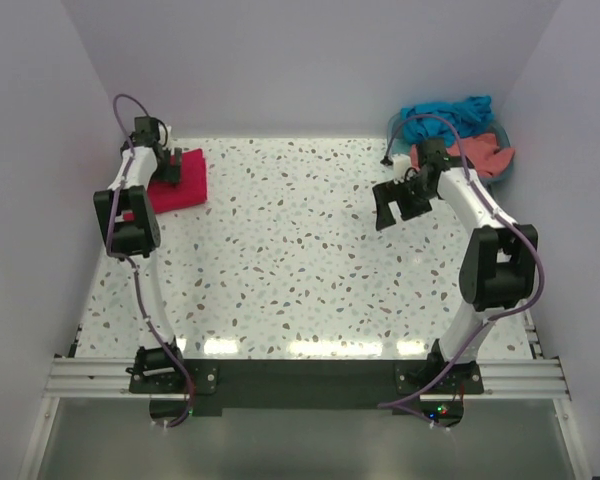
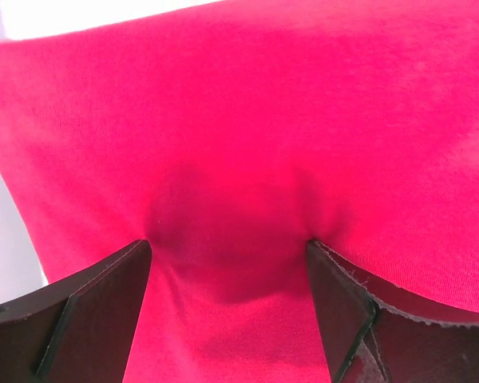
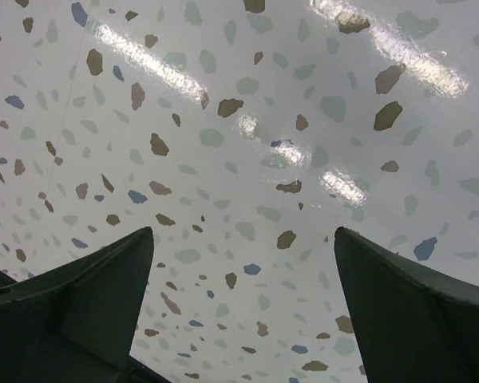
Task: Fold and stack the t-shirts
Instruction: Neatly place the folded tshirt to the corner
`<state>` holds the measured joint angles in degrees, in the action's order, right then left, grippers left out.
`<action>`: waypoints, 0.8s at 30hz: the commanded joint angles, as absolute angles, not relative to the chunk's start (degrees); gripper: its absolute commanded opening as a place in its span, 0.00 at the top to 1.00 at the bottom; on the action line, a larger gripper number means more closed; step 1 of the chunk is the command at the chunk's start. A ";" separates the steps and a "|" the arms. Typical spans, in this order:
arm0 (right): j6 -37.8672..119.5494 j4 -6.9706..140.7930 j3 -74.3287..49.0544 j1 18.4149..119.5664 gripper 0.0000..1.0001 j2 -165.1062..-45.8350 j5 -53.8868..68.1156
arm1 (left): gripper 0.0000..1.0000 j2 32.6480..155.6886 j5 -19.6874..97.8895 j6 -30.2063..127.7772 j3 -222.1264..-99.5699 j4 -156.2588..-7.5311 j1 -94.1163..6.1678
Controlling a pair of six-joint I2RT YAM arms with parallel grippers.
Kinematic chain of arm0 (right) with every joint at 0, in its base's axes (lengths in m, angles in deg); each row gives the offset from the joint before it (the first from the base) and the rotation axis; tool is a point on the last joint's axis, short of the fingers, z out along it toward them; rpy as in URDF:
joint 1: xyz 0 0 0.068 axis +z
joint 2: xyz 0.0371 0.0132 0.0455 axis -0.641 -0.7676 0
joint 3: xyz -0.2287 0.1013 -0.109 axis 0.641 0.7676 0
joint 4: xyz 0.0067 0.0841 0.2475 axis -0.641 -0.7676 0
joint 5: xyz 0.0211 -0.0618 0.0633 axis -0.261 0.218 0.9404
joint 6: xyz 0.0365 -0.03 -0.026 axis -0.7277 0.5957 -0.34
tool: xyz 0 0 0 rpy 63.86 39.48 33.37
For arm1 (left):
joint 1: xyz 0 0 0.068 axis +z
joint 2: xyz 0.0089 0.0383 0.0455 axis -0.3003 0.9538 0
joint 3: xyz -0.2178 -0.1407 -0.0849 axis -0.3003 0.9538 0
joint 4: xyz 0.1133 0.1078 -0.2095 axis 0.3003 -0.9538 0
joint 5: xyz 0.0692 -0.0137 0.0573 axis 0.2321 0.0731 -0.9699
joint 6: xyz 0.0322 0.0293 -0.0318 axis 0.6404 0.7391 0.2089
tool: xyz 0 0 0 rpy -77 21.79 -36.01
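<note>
The crimson-pink t-shirt (image 1: pixel 180 182) lies folded at the table's far left. My left gripper (image 1: pixel 172 165) is open and pressed down onto it; in the left wrist view the cloth (image 2: pixel 247 120) fills the frame and dents between the two spread fingers (image 2: pixel 104 295). The teal-blue t-shirt (image 1: pixel 448 116) and the salmon-coral t-shirt (image 1: pixel 485 157) are heaped in the basket at the far right. My right gripper (image 1: pixel 398 203) is open and empty, hovering over bare table (image 3: pixel 239 159) left of the basket.
The teal plastic basket (image 1: pixel 507 166) stands in the far right corner against the wall. White walls close in the table on three sides. The speckled tabletop (image 1: pixel 300 260) stretches between the two arms.
</note>
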<state>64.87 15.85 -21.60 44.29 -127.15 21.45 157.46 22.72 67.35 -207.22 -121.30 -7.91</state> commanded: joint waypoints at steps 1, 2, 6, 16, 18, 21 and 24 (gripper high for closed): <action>65.59 15.30 -25.33 44.08 0.01 -127.84 20.57 | 0.16 163.08 20.64 75.38 -208.21 -123.91 -7.45; 65.59 15.04 -25.51 44.08 0.01 -128.01 20.74 | 0.16 162.99 20.82 77.40 -207.25 -122.94 -7.37; 65.67 14.51 -26.21 44.08 0.01 -128.54 20.66 | 0.16 162.03 21.78 80.57 -205.40 -120.65 -7.28; 66.38 14.95 -25.77 44.00 0.01 -127.13 22.41 | 0.04 148.24 25.91 89.54 -208.11 -115.27 -7.10; 66.46 15.12 -25.77 44.08 0.01 -126.70 22.85 | 0.04 145.60 28.55 90.34 -208.57 -116.25 -7.19; 66.73 15.30 -25.33 44.08 0.01 -125.73 23.20 | 0.04 140.06 33.99 89.11 -206.29 -120.36 -7.19; 66.82 15.48 -24.46 44.08 0.01 -124.77 23.47 | 0.05 135.14 37.34 85.69 -200.41 -123.45 -7.10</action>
